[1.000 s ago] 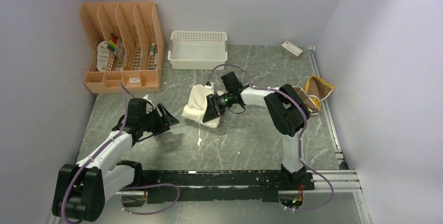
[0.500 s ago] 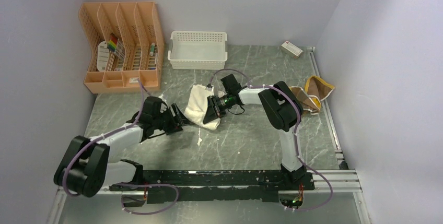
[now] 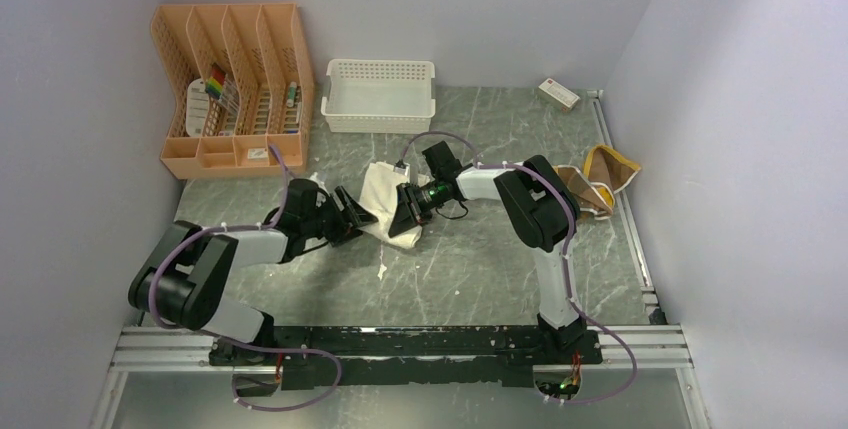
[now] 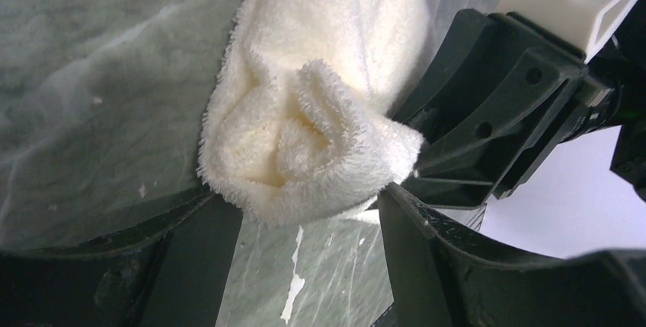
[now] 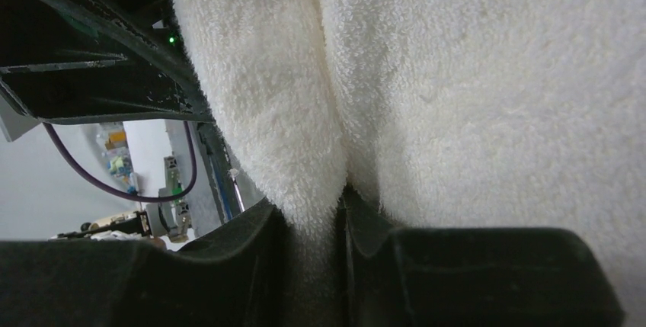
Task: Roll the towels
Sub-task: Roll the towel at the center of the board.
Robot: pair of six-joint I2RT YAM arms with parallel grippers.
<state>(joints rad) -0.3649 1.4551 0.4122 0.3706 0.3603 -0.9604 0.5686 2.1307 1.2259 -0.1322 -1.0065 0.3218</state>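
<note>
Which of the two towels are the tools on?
The white towel at mid-table: the right tool pinches a fold of it, and the open left tool brackets its rolled end. The mustard-yellow towel lies alone by the right edge.

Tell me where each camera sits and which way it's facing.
Top external: fixed above and behind the arms, looking down at the table; both arms show, left gripper and right gripper meeting at the white towel.
Left wrist: on the left arm, looking along its open fingers at the towel's rolled end, right gripper beyond.
Right wrist: on the right arm, pressed close to the towel, its fingers pinching a fold.
Shared: the white towel in all three; the right gripper in top and left wrist views.
</note>
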